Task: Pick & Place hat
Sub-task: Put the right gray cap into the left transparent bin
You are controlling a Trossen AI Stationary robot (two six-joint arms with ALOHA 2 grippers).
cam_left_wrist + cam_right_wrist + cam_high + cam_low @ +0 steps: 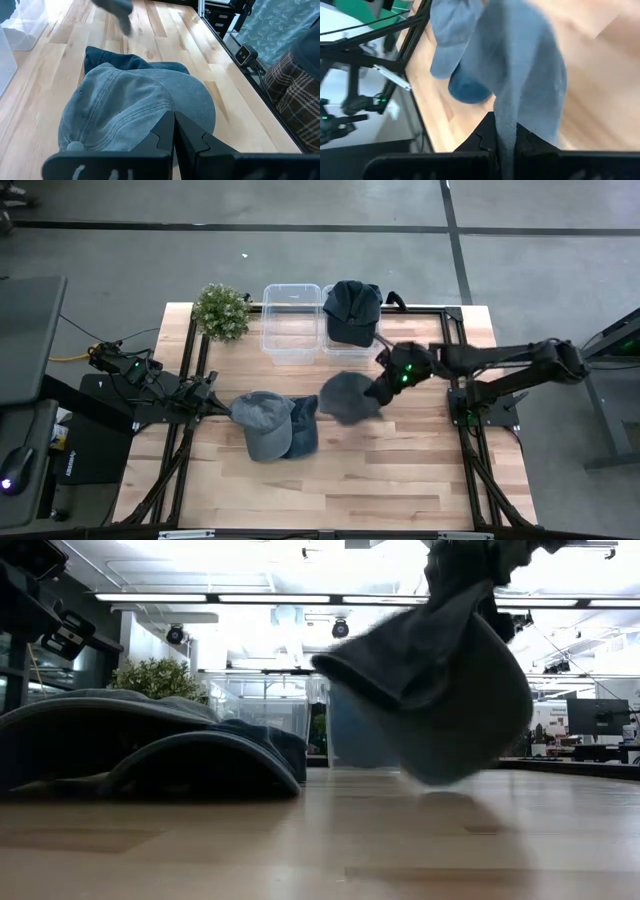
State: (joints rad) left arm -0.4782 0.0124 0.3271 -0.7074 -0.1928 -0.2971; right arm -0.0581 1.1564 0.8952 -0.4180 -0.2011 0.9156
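Note:
My right gripper [383,387] is shut on a grey cap [347,397] and holds it above the middle of the table. The low view shows this cap [440,690] hanging clear of the wood. A second grey cap [263,421] lies crown up on a dark blue cap [304,426], left of centre. My left gripper [174,136] is shut at the left side of that grey cap [135,107]. A dark cap [352,310] sits in the right clear bin [333,355]. My right gripper pinches a narrow fold of the grey cap's cloth [506,125] between its two fingers, at the cap's right side. The cap [525,65] hangs below the fingers, lifted clear of the table. My left gripper: I cannot tell whether its shut fingers touch the lying grey cap.
Two clear bins stand side by side at the far edge; the left one [291,335] holds nothing I can see. A potted plant [221,311] stands left of them. Bare wood [400,470] lies toward the near edge. Black frame rails [470,430] run along both sides.

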